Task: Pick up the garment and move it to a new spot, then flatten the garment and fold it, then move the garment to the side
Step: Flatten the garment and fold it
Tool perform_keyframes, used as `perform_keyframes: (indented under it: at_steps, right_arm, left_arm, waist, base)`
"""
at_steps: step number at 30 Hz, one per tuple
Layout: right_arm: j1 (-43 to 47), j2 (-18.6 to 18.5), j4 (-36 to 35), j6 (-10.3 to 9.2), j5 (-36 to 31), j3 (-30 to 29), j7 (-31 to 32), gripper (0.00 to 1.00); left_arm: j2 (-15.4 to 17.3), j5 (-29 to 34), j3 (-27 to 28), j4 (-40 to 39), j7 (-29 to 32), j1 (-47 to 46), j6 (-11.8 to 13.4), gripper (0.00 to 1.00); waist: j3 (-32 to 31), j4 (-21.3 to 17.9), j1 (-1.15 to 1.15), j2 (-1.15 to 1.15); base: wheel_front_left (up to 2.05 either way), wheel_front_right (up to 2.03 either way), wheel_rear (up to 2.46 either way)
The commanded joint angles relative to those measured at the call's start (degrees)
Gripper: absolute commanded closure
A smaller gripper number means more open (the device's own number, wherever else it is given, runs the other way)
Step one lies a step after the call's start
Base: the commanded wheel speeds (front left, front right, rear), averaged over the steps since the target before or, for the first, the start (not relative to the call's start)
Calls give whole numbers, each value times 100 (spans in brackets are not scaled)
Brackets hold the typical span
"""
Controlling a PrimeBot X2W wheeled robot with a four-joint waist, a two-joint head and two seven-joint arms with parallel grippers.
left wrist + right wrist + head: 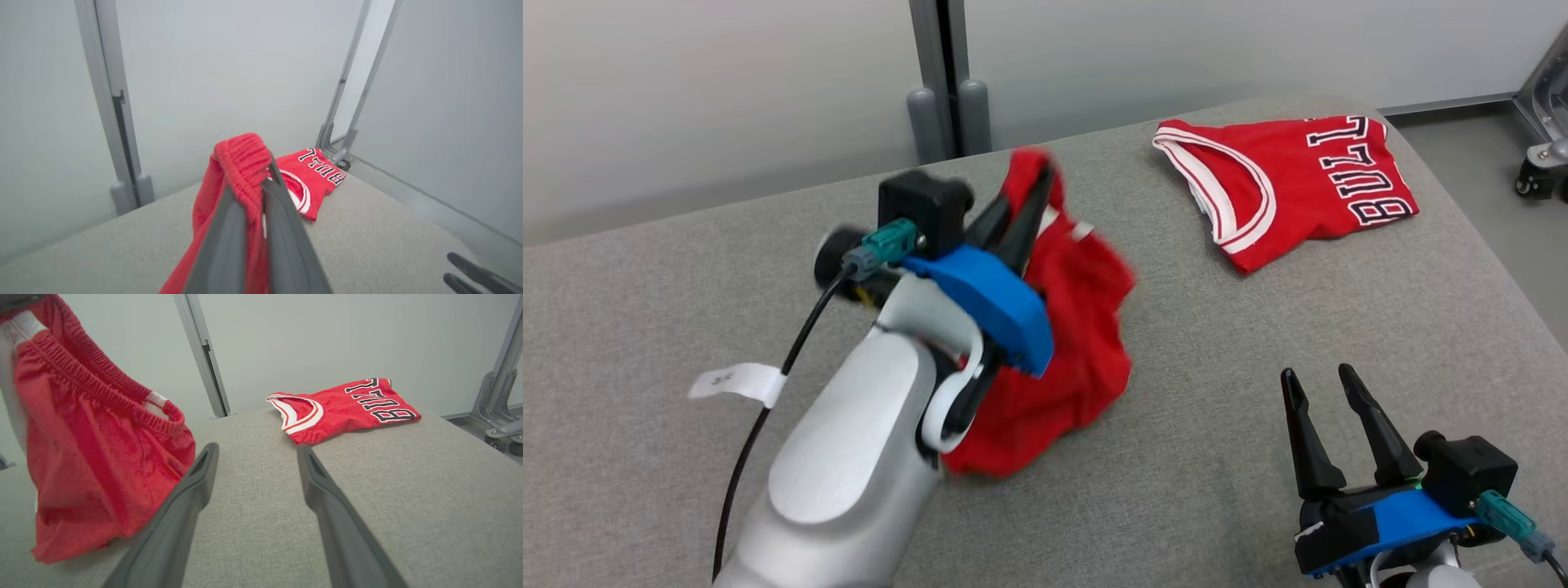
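Head view is showing a broad grey padded surface [1258, 425] stretching across the frame. Near its centre, leaning toward 9 o'clock, the red shorts [1078, 327] are hanging in a bunched drape, their lower hem appearing to be brushing the padding. A folded red jersey [1290, 192] is lying well apart at 2 o'clock. The left gripper [1036, 192] is reaching in from 7 o'clock with its fingers pressing together, pinching the shorts near their top edge. The right gripper [1316, 377] is sitting at 5 o'clock, fingers spread and gripping nothing. The shorts are looking light, thin and floppy, a mesh-like cloth sagging under its own weight, so I am judging that they are going to slide and crumple rather than keep any shape. The gathered elastic waistband [102, 381] is offering the firmest, least slippery hold, and a second hold farther along it is probably going to be needed for spreading. The long axis is running top to bottom, waistband pointing to 12 o'clock and leg openings to 6 o'clock.
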Motion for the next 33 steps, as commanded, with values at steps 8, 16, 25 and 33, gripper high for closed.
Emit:
perform_keyframes:
  at_steps: [8, 16, 25, 33]
  right_arm:
    - [-27, -4, -30, 1, -32, -9, 27, 0]
    - [20, -3, -19, 1, 44, 1, -12, 0]
    - [-43, -4, -41, 1, 36, -46, -36, 0]
    - [-120, -5, -76, 1, 9, -38, 23, 0]
  left_arm:
    - [-97, -314, -382, -662, -1531, -686, -347, 100]
    - [382, -775, -329, -300, -1373, 155, -179, 100]
    - [1547, -844, -129, 335, -689, 1506, 355, 65]
    - [1638, -1204, 82, 211, 82, 1711, 839, 0]
  waist:
    - [-48, 147, -1, 0]
    - [15, 309, -1, 0]
    - [132, 577, -1, 0]
    - [144, 672, -1, 0]
  base:
    - [0, 0, 0]
    - [0, 0, 0]
    - [0, 0, 0]
    - [0, 0, 0]
